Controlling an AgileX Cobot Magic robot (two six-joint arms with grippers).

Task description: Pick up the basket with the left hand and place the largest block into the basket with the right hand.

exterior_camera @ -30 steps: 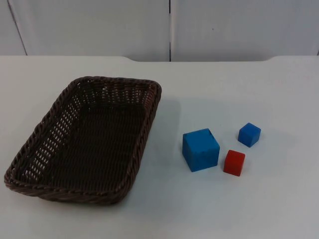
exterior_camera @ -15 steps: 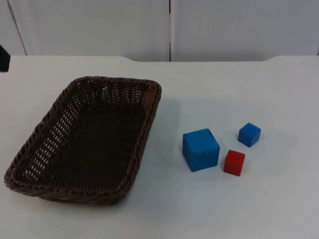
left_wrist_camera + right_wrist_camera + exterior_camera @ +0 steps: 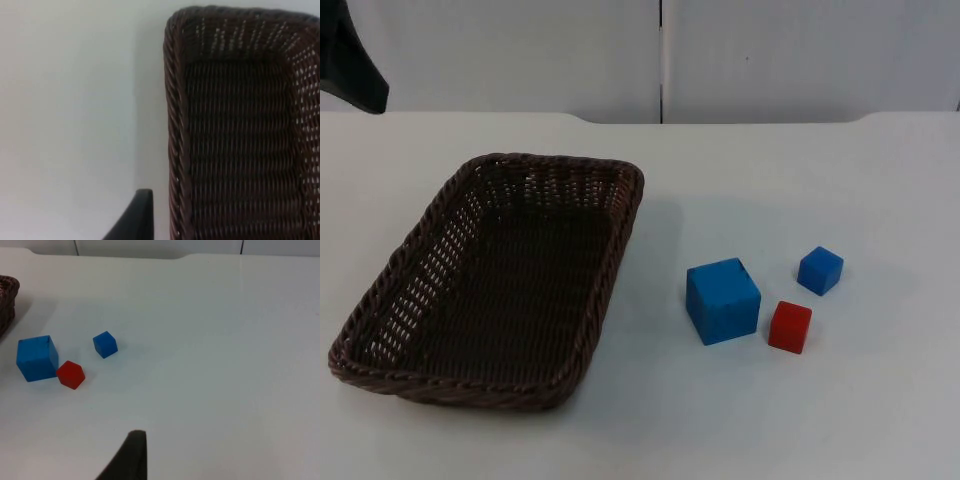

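Dark brown woven rectangular basket [image 3: 490, 285] sits left on white tabletop [image 3: 770, 180], large blue cube [image 3: 722, 300] right; both hands' finger state indiscernible.

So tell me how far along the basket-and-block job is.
Nothing is done yet. The basket sits on the table, empty. In hand: the left gripper is above the table beside the basket's rim. Left: lift the basket, then put the large blue block in it; the right gripper waits.
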